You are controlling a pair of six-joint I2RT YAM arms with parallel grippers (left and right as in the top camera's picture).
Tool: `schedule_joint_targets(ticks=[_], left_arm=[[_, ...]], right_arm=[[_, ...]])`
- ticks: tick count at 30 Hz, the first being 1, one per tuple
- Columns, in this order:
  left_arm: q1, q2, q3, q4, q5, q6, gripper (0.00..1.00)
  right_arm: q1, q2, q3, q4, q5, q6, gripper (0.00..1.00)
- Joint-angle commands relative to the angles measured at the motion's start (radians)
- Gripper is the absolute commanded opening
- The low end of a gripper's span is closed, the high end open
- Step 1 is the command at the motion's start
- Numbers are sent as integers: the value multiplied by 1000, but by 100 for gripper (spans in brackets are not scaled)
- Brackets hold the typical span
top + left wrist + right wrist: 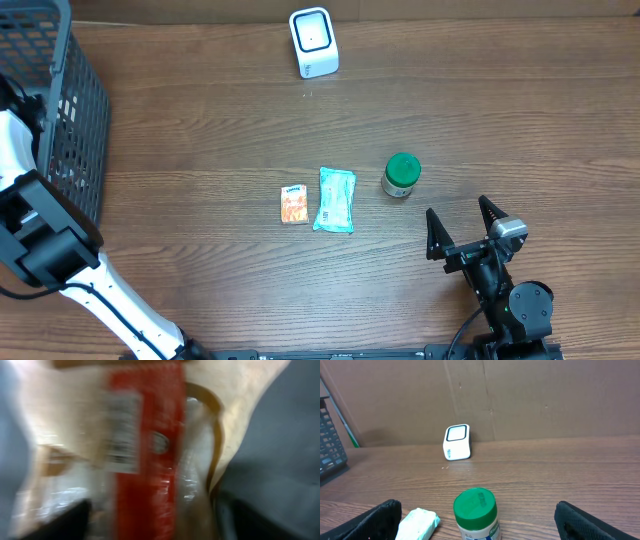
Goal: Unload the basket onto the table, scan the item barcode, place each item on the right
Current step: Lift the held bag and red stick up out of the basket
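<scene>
My left pincer's own view is smeared with blur, so I cannot tell whether its jaws stand wide or narrow, or whether they grip anything. Straight ahead of it, filling that view, is the packet point(145, 455). It is clear crinkled film crossed by 1 broad red band running top to bottom. A white barcode label point(120, 430) sits on the band's left edge, and a small round mark lies just right of the label. The bars are too blurred to read. A dark grey surface lies behind the packet. From above, my left arm point(45, 250) stands beside the basket point(75, 110), and the pincer itself is hidden there.

My right pincer point(457, 207) is spread wide and holds nothing. Just ahead of it stands the green-lidded jar point(401, 175). Ahead and to its left lie a teal pouch point(335, 200) and an orange sachet point(294, 204). The white scanner point(313, 42) stands far ahead, well apart from all 3.
</scene>
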Motion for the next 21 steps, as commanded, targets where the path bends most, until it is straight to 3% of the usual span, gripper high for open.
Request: schedule_joint_targets(ticks=[1,5,7,8,10,11,12,21], left_arm=[[3,40,1,-9,-10,55,97],[1,93,1,-47,-34,69,100],[1,116,1,-64,-29,68,87],[1,127,1,-74,-28,68,75],[0,153,1,-92,-29,68,43],[0,164,1,-102,-28,68,16],[-1,174,1,-111,-27,66,4],[-1,106,106,-178,2,-42,4]], right_arm=[[-5,-6,-10,4,2,3,100],[-5,-6,-10,4,2,3,100],[-5,-6,-10,4,2,3,100],[-5,-6,-10,4,2,3,100],[-5,-6,-10,4,2,3,100],[-5,-6,-10,4,2,3,100],[-5,-6,-10,4,2,3,100],[-5,-6,-10,4,2,3,100]])
